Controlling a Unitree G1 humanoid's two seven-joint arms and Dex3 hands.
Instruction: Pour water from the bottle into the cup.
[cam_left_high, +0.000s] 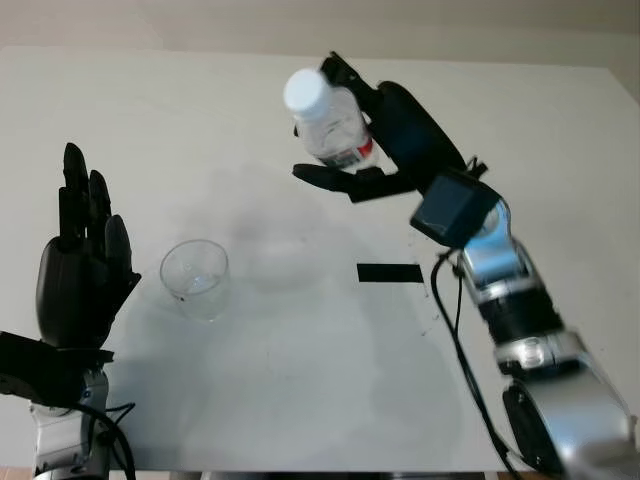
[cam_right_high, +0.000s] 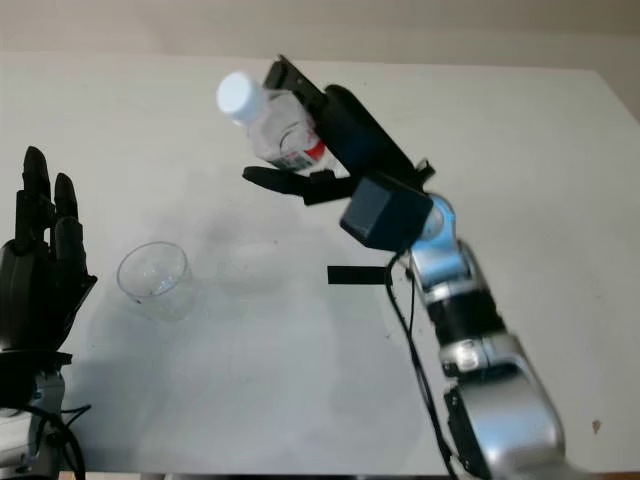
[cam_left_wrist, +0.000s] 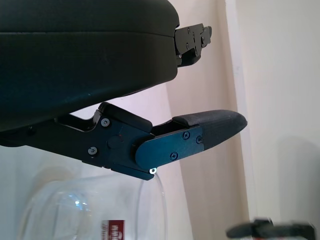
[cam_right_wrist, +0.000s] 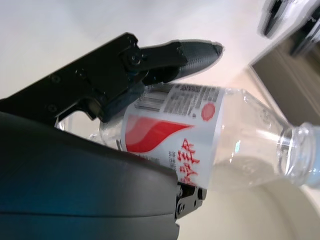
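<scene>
Clear plastic, with a red and white label and a white screw cap: this is the bottle (cam_left_high: 330, 120), held in the air over the far middle of a pale, matt table (cam_left_high: 300, 400). The right hand (cam_left_high: 365, 150), black and hard-shelled, is closed around the bottle's labelled body, with one finger under it and the palm behind. The bottle is tilted, its capped neck leaning toward the left and toward the viewer. In the right wrist view a little water sits inside it, and the cap appears to be on.

Near the left side of the table stands the cup (cam_left_high: 195, 280), a short, round, transparent tumbler, upright and seemingly empty. It is well apart from the bottle. The left hand (cam_left_high: 80, 270), also black, is raised just left of the cup, open and holding nothing.

A small black rectangular strip (cam_left_high: 388, 272) lies flat on the table, right of the cup.

The step in hand looks like carrying the bottle toward the cup; pouring has not begun. Next, the right hand would need to bring the bottle's mouth over the cup's rim and tip it further. With the cap seemingly on, no water could flow.
</scene>
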